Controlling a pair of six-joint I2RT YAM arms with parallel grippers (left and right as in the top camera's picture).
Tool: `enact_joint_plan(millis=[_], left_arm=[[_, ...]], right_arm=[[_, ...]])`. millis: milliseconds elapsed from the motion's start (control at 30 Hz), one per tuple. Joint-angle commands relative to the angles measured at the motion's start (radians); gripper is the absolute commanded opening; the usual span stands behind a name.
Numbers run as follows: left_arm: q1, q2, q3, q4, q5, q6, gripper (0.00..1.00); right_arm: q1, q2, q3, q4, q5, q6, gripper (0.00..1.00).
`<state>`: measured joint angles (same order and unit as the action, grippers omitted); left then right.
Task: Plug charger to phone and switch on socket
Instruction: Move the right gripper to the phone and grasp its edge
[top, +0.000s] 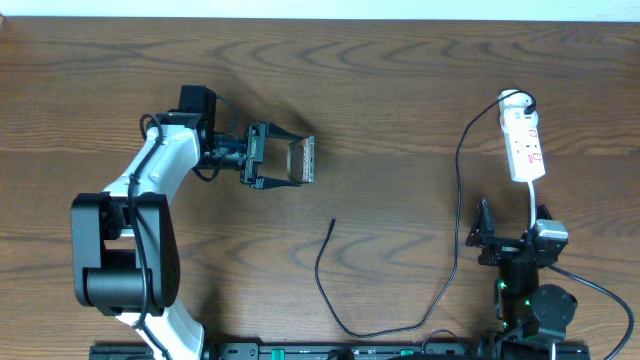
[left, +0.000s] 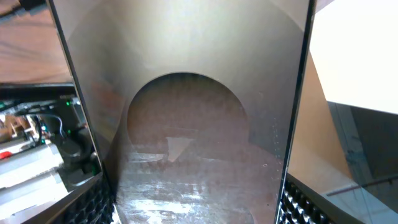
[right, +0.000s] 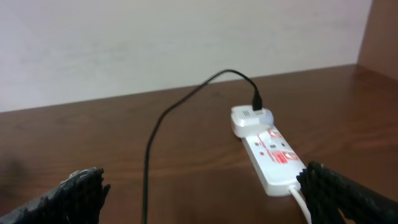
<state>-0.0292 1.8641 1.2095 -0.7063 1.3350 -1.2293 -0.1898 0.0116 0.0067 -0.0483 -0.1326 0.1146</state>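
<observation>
The left gripper (top: 298, 161), left of centre in the overhead frame, clamps the phone (top: 306, 160). The charger (top: 333, 222) tip lies free just below-right of it, its cable running downward. The right gripper (top: 481, 233) is farther away, wide and empty, below the socket (top: 524, 142).

Soft, even light from above; faint shadows fall beside the left gripper (top: 308, 161) on the table (top: 400, 80). The phone (left: 186, 93) looms blurred, with pale glare at its near end

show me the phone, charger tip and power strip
phone (top: 304, 160) overhead view, middle of its body
charger tip (top: 333, 221) overhead view, free plug end
power strip (right: 272, 152) right wrist view, top face by red marks
</observation>
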Motion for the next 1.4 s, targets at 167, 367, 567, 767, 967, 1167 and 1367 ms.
enact_joint_plan(millis=[167,367,567,767,967,1167,1367], left_arm=[[0.0,-0.032,0.035,0.172,-0.047,0.107,0.07],[0.0,-0.032,0.035,0.202,-0.105,0.144,0.07],[-0.001,-0.032,0.035,0.204,-0.199,0.22,0.08],[-0.002,-0.032,0.034,0.204,-0.277,0.227,0.07],[-0.002,-0.032,0.035,0.224,-0.301,0.227,0.08],[-0.007,-0.032,0.035,0.228,-0.364,0.226,0.07],[-0.034,-0.032,0.035,0.232,-0.447,0.182,0.07]], right_arm=[[0.008,-0.006,0.009,0.225,-0.356,0.114,0.99],[0.008,0.062,0.125,0.219,-0.425,0.124,0.99],[0.008,0.34,0.33,0.218,-0.6,0.113,0.99],[0.008,0.75,0.595,0.22,-0.857,0.204,0.99],[0.009,1.053,0.75,0.244,-1.038,0.425,0.99],[0.084,1.242,0.78,0.479,-1.101,0.644,0.99],[0.243,1.323,0.78,0.632,-1.049,0.745,0.99]])
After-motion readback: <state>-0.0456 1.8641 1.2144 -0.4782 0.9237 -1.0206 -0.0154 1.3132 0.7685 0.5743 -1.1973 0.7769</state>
